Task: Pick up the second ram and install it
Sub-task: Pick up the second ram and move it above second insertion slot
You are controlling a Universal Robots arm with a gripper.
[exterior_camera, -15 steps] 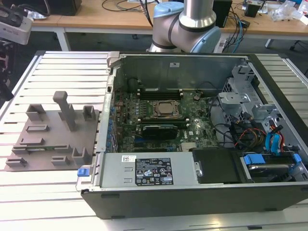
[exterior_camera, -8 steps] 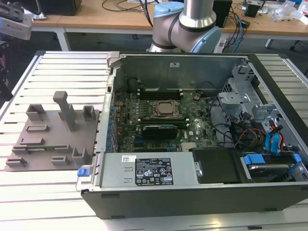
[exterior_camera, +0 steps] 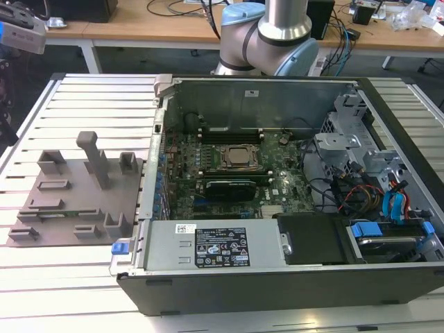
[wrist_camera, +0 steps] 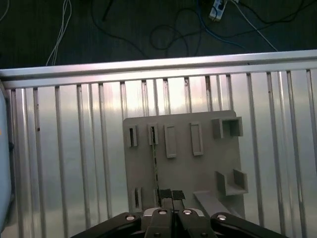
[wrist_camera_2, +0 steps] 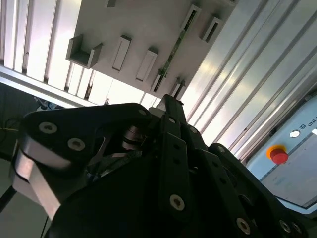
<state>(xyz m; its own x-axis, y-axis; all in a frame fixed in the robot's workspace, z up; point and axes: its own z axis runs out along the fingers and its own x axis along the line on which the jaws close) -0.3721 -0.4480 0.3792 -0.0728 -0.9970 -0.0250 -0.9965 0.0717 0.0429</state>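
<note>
The second ram [wrist_camera: 154, 163] is a thin dark-green stick standing on edge in slotted holders of the grey tray [wrist_camera: 203, 171], seen from well above in the first wrist view. In the second wrist view the ram [wrist_camera_2: 173, 52] shows as a narrow green strip running across the tray [wrist_camera_2: 138, 25]. My gripper [wrist_camera: 171, 194] hovers high over the tray, close to one end of the stick, its fingers pressed together and holding nothing. Its black fingertips [wrist_camera_2: 171, 104] point toward the tray. In the exterior view the tray [exterior_camera: 69, 222] lies to the left of the open computer case [exterior_camera: 277, 263].
The case holds a motherboard [exterior_camera: 229, 177] with a CPU socket [exterior_camera: 238, 158], a black module [exterior_camera: 229, 189], cables and drive bays at the exterior view's right. The ribbed aluminium table [wrist_camera: 64, 163] carries everything. A tall post [exterior_camera: 94, 158] and blocks rise from the tray.
</note>
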